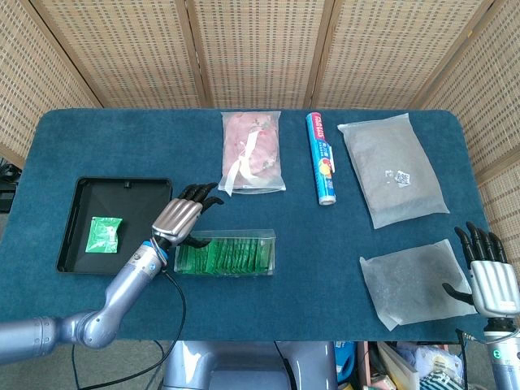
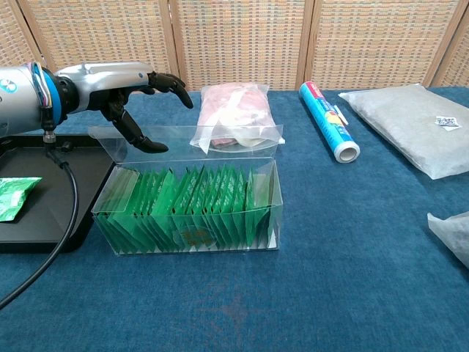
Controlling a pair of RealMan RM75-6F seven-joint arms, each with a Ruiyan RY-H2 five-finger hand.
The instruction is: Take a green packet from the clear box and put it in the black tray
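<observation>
Left hand (image 1: 180, 218) hovered over the clear box's (image 1: 225, 252) left end beside the black tray (image 1: 75, 213), fingers spread, holding nothing; green packets (image 2: 192, 213) stood filed upright inside, one green packet (image 1: 105, 234) lay in the tray; right hand (image 1: 487, 279) idled open at desk edge

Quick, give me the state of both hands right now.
Left hand: open, holding nothing, above the clear box.
Right hand: open, fingers apart, holding nothing.

a blue cloth-covered table (image 1: 122, 130) carries a black tray (image 1: 77, 256), clear plastic box (image 1: 268, 244), pink-filled bag (image 1: 253, 152), blue foil roll (image 1: 322, 158) and two grey pouches (image 1: 392, 166).
</observation>
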